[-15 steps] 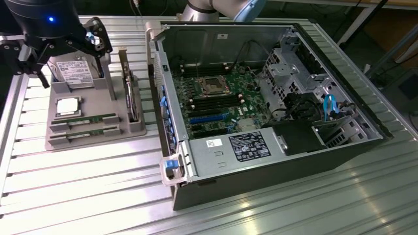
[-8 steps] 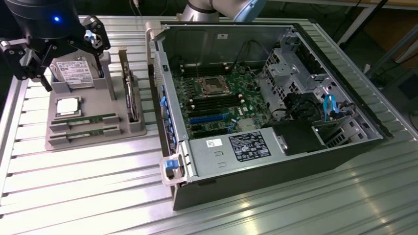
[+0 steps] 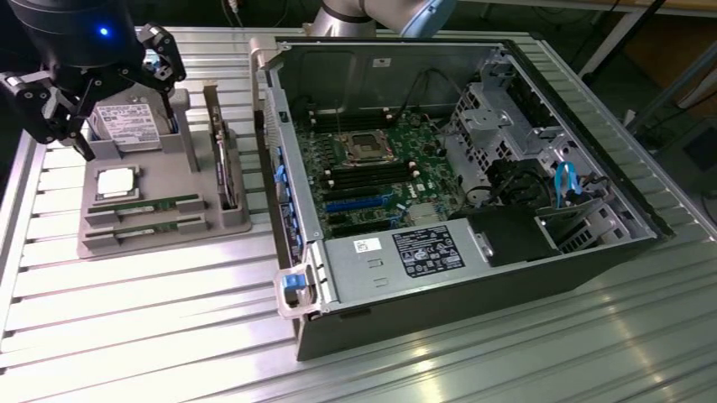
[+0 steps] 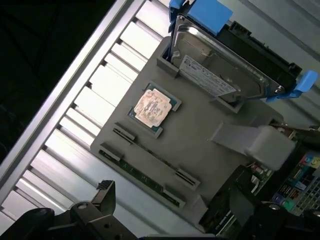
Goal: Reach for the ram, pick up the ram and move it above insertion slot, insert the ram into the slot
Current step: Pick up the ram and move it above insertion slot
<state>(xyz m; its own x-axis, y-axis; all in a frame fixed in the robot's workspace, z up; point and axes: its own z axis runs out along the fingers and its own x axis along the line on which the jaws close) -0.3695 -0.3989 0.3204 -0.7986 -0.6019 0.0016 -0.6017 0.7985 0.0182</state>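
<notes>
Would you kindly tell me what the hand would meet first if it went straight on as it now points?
Probably the grey tray, around the processor chip lying in it, rather than the ram. The hand hangs above that part, pointing down; depth is unclear, so this is a guess.

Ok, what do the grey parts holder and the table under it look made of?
The holder looks like matte grey plastic, possibly 3D-printed: dull, uniform colour, blocky ribs and pockets. The table looks like bare aluminium slats: silvery, with bright glare along parallel grooves.
</notes>
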